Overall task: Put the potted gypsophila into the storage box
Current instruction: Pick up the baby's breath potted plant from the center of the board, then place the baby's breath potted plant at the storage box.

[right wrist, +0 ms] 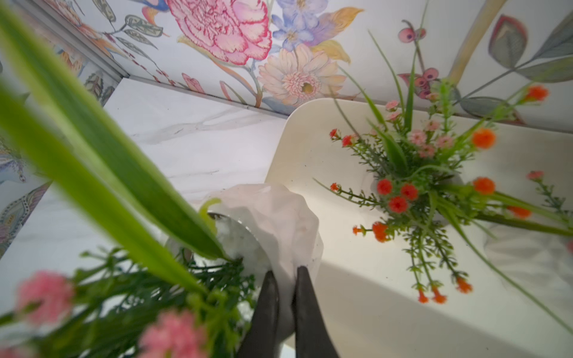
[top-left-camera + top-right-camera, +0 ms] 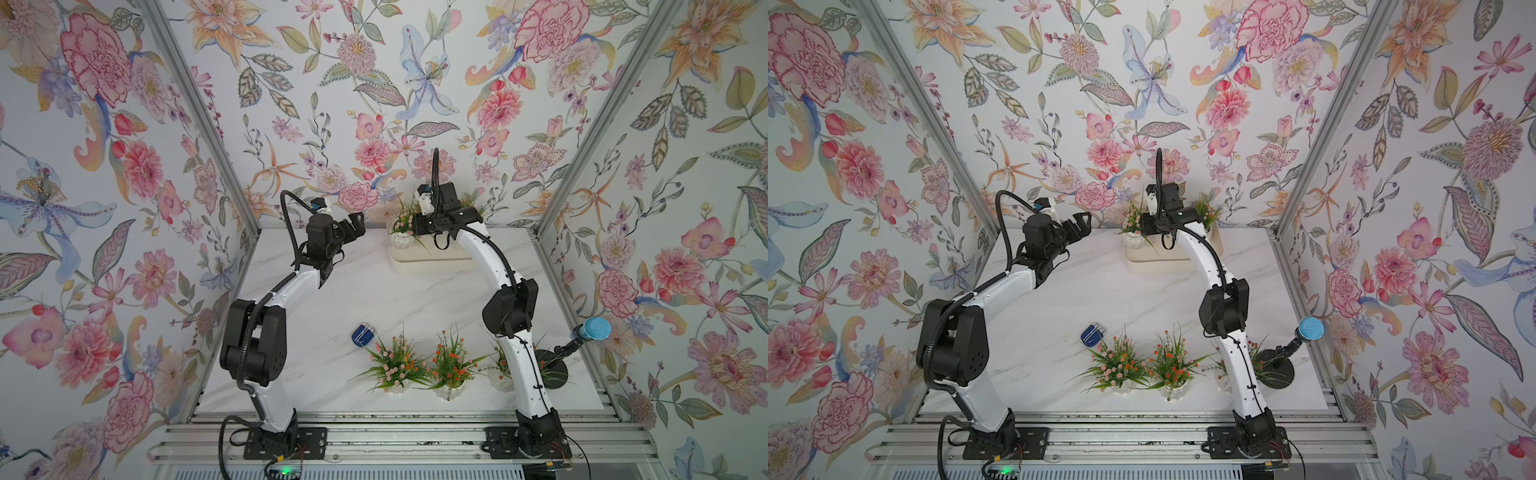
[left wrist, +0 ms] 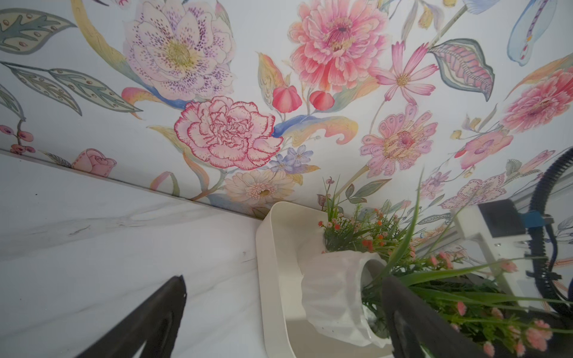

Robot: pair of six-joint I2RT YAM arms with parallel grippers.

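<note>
- The right gripper (image 1: 284, 272) squeezes the rim of a pink-flower pot (image 1: 279, 210) at the end of the storage box (image 1: 356, 310).
- The left gripper (image 2: 354, 227) is wide open beside the storage box.

White marble-look table (image 2: 374, 299), with things at its far and near edges.
The cream storage box (image 2: 428, 264) sits near the back wall. Three potted gypsophila (image 2: 392, 368) stand in a row along the near edge, the rightmost partly hidden. A small blue-and-white gadget (image 2: 364, 335) lies just left of them, and a microphone stand's black base (image 2: 555, 374) sits at their right.
</note>
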